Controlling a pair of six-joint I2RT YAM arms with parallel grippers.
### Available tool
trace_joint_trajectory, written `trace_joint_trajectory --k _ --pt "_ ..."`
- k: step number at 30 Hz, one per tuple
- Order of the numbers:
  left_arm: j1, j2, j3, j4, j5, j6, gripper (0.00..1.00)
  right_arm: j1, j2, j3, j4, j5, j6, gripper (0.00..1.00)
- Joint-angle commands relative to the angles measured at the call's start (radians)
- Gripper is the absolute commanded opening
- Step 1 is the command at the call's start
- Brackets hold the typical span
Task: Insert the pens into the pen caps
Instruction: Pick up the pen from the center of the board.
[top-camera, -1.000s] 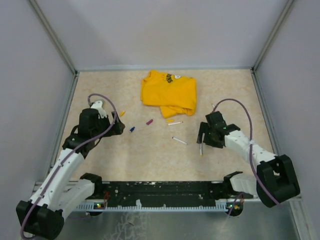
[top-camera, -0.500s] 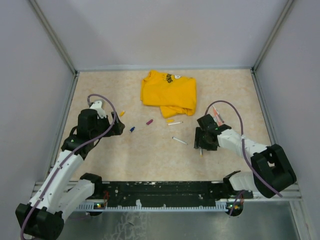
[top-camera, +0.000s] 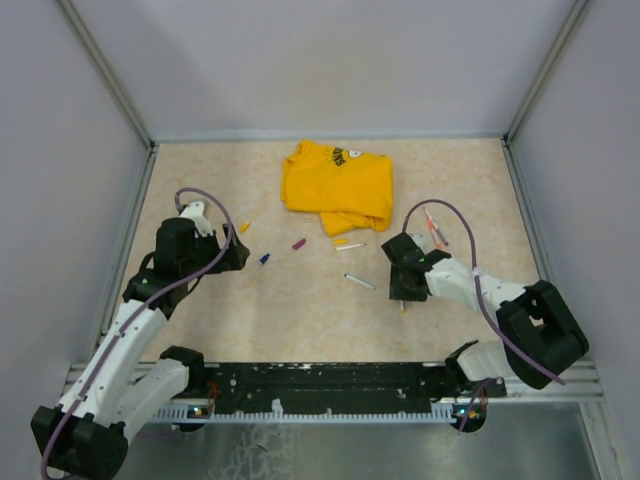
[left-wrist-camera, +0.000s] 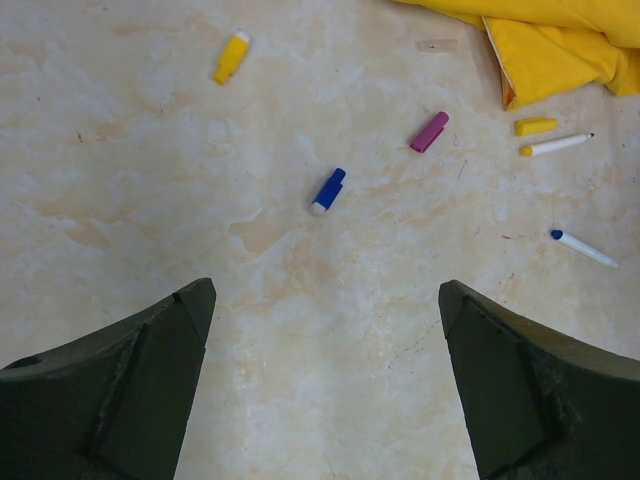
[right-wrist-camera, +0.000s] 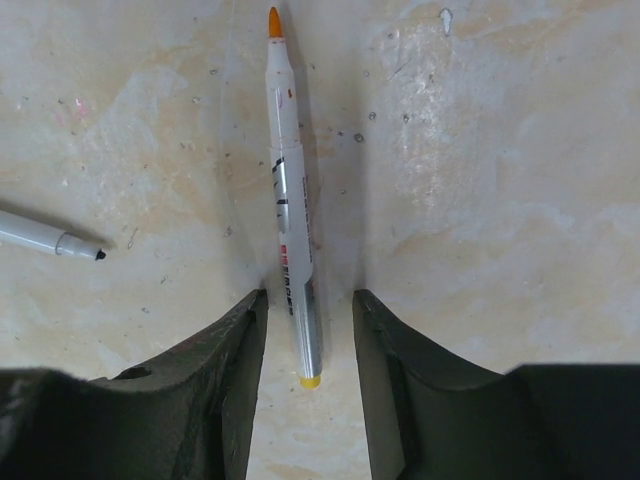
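Observation:
My right gripper (right-wrist-camera: 308, 296) is low over the table, its jaws open on either side of a white pen with an orange tip (right-wrist-camera: 288, 200), with a gap at each side. It also shows in the top view (top-camera: 403, 289). My left gripper (left-wrist-camera: 325, 290) is wide open and empty above bare table, also in the top view (top-camera: 236, 256). Ahead of it lie a yellow cap (left-wrist-camera: 231, 56), a blue cap (left-wrist-camera: 327, 191), a magenta cap (left-wrist-camera: 429, 131), a second yellow cap (left-wrist-camera: 535, 126), a yellow-tipped pen (left-wrist-camera: 556, 144) and a blue-tipped pen (left-wrist-camera: 583, 247).
A folded yellow T-shirt (top-camera: 338, 185) lies at the back middle of the table. A dark-tipped pen (right-wrist-camera: 45, 238) lies left of my right gripper. An orange-red pen (top-camera: 433, 228) lies behind the right arm. Grey walls enclose the table on three sides.
My right gripper has moved left and down and now straddles the orange-tipped pen. The left arm has not moved.

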Motion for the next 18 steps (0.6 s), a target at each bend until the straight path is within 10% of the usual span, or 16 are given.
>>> trace_joint_trajectory --k 1,18 --pt "0.010 -0.004 0.020 0.006 0.013 -0.004 0.98 0.039 0.035 -0.008 -0.031 -0.007 0.049 0.40" --pt "0.010 -0.006 0.014 0.009 0.018 -0.012 0.98 0.079 -0.067 -0.072 -0.075 -0.003 0.133 0.26"
